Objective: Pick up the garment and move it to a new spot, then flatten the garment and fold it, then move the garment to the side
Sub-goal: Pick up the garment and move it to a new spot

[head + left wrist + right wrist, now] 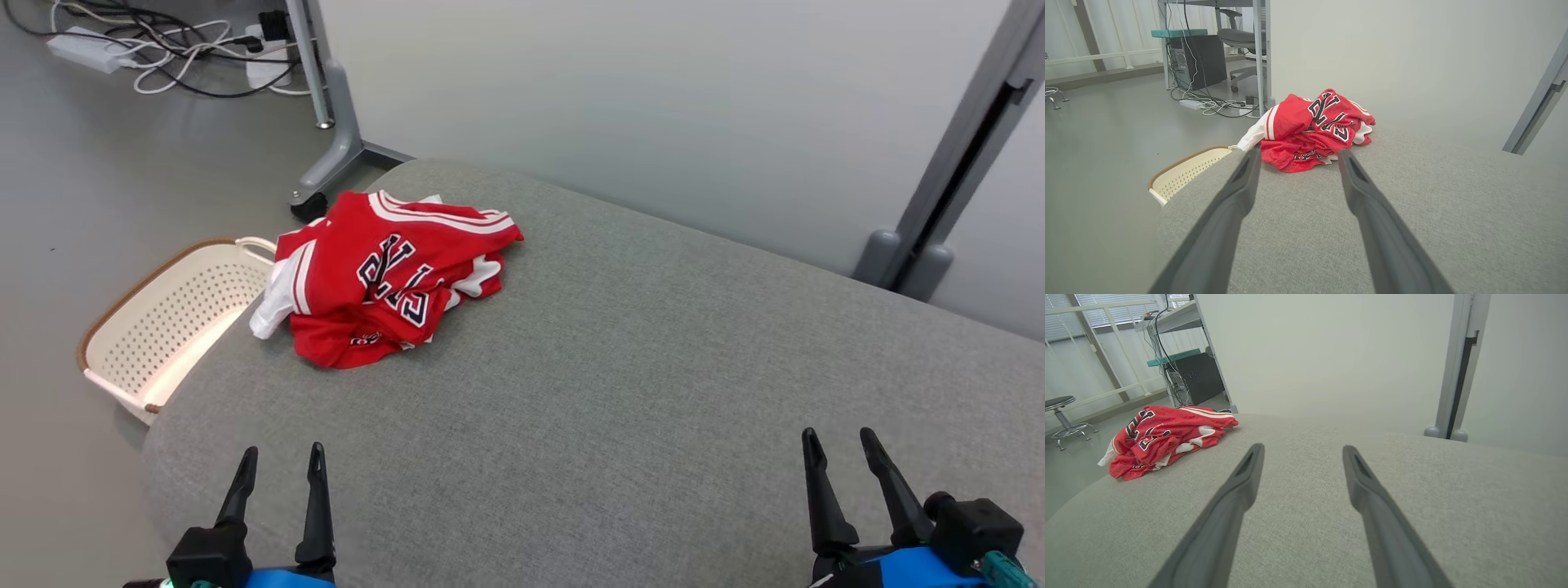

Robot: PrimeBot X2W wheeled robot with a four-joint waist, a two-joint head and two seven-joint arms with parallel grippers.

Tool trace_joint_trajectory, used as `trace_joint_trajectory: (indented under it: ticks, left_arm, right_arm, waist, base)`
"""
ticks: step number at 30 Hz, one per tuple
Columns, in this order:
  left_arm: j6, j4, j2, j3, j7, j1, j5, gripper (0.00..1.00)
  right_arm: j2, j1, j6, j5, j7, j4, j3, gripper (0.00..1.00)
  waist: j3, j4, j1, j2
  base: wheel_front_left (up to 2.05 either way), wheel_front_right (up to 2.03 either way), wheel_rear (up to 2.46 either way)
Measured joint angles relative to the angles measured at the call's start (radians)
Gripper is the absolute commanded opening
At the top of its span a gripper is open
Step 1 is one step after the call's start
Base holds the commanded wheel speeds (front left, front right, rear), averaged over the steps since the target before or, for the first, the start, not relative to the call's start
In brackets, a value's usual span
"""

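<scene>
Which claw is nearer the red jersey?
The left claw, at lower left of the head view, on the same side as the jersey; the right claw sits farther across the grey surface.

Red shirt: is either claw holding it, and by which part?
Nothing is held: left gripper and right gripper stand open, clear of the shirt.

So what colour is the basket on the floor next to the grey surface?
The basket is cream with small perforations and a brown rim; it shows best in the head view.
</scene>
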State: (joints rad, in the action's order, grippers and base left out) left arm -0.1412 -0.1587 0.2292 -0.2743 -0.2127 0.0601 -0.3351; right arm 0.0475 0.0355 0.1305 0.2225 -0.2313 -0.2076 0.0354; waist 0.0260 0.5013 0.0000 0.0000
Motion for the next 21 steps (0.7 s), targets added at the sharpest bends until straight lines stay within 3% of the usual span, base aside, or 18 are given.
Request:
trace_joint_trajectory:
  ticks: [9, 16, 21]
  left_arm:
    - [-0.027, 0.022, 0.002, 0.038, -0.02, 0.037, -0.022, 1.0]
    - [-0.043, 0.04, 0.017, 0.053, -0.026, 0.053, -0.024, 1.0]
    - [-0.057, 0.116, 0.044, 0.064, 0.058, 0.049, -0.029, 1.0]
  right_arm:
    - [0.0, -0.033, 0.0, -0.112, 0.04, 0.023, -0.028, 1.0]
    - [0.0, -0.038, 0.0, -0.115, 0.054, 0.015, -0.036, 1.0]
    - [0.0, -0.035, 0.0, -0.095, 0.054, 0.015, -0.037, 1.0]
  waist:
    - [-0.042, 0.033, 0.0001, 0.0]
    - [-0.038, 0.033, 0.0, 0.0]
    - [-0.034, 0.031, 0.0, 0.0]
  base:
    - [0.0, 0.0, 0.0]
    - [0.0, 0.0, 0.0]
    - [0.0, 0.0, 0.0]
